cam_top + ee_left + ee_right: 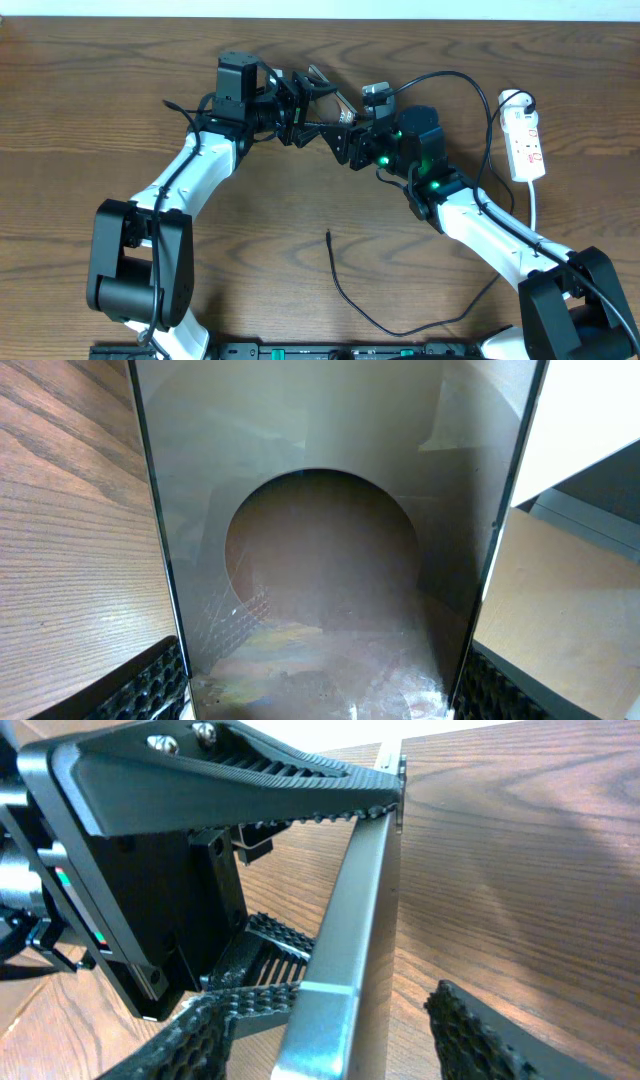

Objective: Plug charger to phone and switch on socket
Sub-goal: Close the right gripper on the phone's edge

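Two arms meet above the far middle of the wooden table (90,110), the phone (320,560) between them. Only the overhead view gives the layout: the left arm (190,170) reaches in from the near left and the right arm (500,235) from the near right, both bent at the elbow, wrists almost nose to nose; there the phone is only a thin sliver among black parts. The left wrist view is filled by the phone's glossy brownish face, standing between the fingers (150,685) of the left gripper (320,695), which are spread wide and clamp it by its two side edges. The right wrist view shows what the others do not: the phone's metal edge, a toothed left finger pressed on it, running down between the parted fingers (500,1035) of the right gripper (350,1035); one finger is close against the phone, the other stands off with bare wood in the gap, so this hand grips nothing. The charger (331,258) lies loose on the near middle of the table, its plug tip pointing far, well apart from the phone, with open wood on both sides. The socket (526,140) lies at the far right, to the right of the right arm and apart from it, near the table's far edge
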Available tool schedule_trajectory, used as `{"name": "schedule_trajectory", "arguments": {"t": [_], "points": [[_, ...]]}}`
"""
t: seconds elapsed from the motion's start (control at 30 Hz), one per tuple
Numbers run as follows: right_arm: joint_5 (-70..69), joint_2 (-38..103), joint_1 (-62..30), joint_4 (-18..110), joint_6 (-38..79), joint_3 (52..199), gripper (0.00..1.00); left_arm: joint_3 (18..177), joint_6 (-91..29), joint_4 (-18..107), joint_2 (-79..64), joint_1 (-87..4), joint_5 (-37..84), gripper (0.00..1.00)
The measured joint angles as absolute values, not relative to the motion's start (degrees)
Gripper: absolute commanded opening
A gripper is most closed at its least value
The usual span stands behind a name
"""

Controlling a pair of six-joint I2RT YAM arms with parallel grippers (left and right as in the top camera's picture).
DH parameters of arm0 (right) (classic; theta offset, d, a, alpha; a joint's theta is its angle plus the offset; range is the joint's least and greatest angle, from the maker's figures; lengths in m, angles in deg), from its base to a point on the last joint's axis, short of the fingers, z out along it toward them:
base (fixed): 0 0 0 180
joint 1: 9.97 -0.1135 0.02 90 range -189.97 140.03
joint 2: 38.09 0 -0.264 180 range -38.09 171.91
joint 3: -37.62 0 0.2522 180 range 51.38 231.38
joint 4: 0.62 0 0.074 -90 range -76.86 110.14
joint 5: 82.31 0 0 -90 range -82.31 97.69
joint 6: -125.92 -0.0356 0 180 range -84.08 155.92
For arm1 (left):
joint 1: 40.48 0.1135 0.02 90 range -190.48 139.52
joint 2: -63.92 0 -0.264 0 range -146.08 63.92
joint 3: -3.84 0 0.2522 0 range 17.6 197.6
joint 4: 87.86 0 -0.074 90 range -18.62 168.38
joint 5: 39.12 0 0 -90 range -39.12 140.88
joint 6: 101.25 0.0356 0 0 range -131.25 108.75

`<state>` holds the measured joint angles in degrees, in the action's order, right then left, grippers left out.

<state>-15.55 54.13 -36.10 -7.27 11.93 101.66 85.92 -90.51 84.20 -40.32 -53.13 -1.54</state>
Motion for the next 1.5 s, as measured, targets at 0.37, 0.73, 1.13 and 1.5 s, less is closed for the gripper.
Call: {"name": "schedule_trajectory", "arguments": {"t": [0.37,0.73,1.13,1.5], "points": [[-15.6,54.1,-36.1,-7.3,12.0,101.7,0.54,85.9,-90.5,84.2,-40.3,-53.1,-2.3,0.07],[-15.5,54.1,-36.1,-7.3,12.0,101.7,0.46,85.9,-90.5,84.2,-40.3,-53.3,-3.2,0.07],[-15.2,54.1,-36.1,-7.3,12.0,101.7,0.40,85.9,-90.3,84.2,-40.3,-54.1,-3.3,0.07],[-14.5,54.1,-36.1,-7.3,12.0,101.7,0.31,85.9,-90.3,84.2,-40.3,-54.1,-4.0,0.08]]}}
